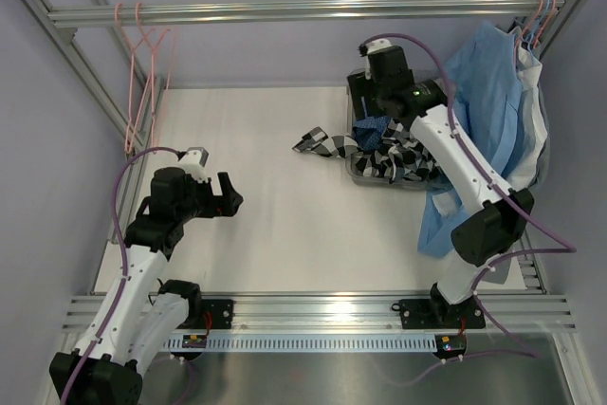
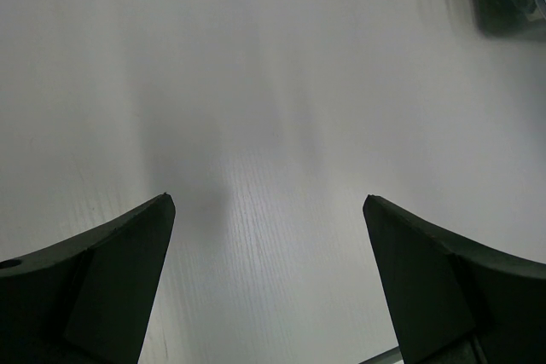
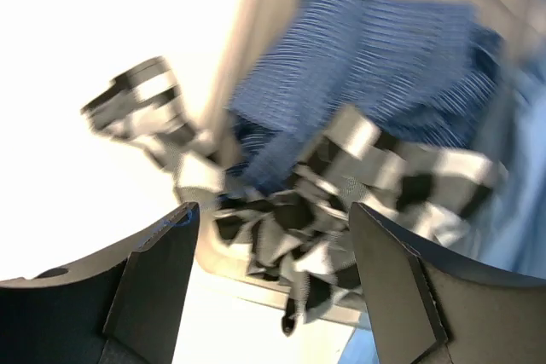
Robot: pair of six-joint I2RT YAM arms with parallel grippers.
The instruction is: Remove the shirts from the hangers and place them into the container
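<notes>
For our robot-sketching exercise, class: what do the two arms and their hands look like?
The left arm and right arm have white links and black joints, each trailed by a looping purple cable. The left hand and right hand end in two dark wedge-shaped fingers. A green light glows on the right arm.

Soft, even overhead light keeps the top view sharp, with faint shadows around the container (image 1: 355, 174). The right wrist view is motion-blurred: the container's rim and the black-and-white shirt (image 3: 384, 168) smear, and the table (image 3: 77, 23) left of the container blows out white. The left wrist view is dimmer, with a vague grey shadow at its centre.
</notes>
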